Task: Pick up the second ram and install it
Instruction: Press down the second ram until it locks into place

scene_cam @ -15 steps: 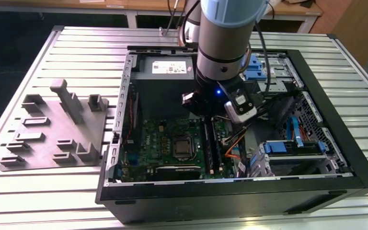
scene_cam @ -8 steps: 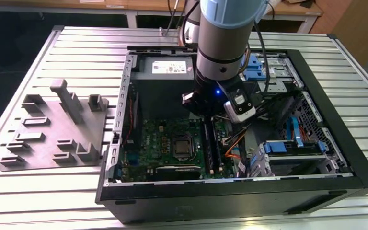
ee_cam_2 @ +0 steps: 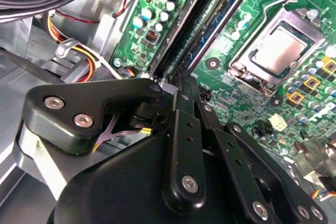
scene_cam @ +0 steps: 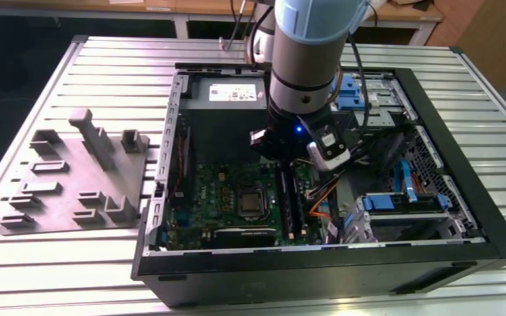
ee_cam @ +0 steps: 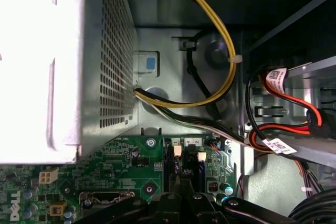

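one arm, one gripper, one open case, one motherboard and one grey fixture at the case's 9 o'clock. gripper fingers were closed together, tips down over the memory slots. the second ram sat in a slot directly beneath them.

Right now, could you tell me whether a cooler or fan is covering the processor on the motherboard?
No. In the second wrist view the processor sits bare in its socket on the motherboard, its metal top in plain sight.
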Tool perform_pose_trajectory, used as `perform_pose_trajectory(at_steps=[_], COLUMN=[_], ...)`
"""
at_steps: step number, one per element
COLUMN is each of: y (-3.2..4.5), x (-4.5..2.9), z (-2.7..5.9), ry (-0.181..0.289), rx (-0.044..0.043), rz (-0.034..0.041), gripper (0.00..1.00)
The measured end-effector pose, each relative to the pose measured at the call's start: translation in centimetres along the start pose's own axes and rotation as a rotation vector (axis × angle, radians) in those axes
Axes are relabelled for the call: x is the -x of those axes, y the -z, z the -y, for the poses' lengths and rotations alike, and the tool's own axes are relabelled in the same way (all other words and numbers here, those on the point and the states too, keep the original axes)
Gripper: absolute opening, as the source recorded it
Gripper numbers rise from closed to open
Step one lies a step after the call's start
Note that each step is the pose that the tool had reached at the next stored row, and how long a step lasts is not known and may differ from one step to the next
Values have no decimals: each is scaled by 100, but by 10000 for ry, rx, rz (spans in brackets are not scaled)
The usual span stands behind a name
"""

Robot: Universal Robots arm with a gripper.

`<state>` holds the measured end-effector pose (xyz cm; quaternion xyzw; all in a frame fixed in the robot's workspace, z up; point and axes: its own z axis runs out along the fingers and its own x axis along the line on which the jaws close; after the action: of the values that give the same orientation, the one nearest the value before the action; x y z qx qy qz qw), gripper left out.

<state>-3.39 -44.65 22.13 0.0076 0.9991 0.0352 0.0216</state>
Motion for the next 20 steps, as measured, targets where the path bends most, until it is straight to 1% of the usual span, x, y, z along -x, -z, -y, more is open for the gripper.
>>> perform_pose_trajectory(at_steps=[2, 6, 9, 15, 17, 19, 20], y=[-15, -21, -47, -50, -20, 47, 76], x=[-1, -1, -3, -3, 0, 1, 3], z=[2, 2, 5, 4, -1, -3, -5], ry=[0, -1, -1, -1, -1, -1, -1], rx=[-9, -5, -9, -4, 22, -3, 0], rz=[-3, -1, -4, -1, 8, -1, 0], gripper=[10, 10, 10, 10, 10, 10, 10])
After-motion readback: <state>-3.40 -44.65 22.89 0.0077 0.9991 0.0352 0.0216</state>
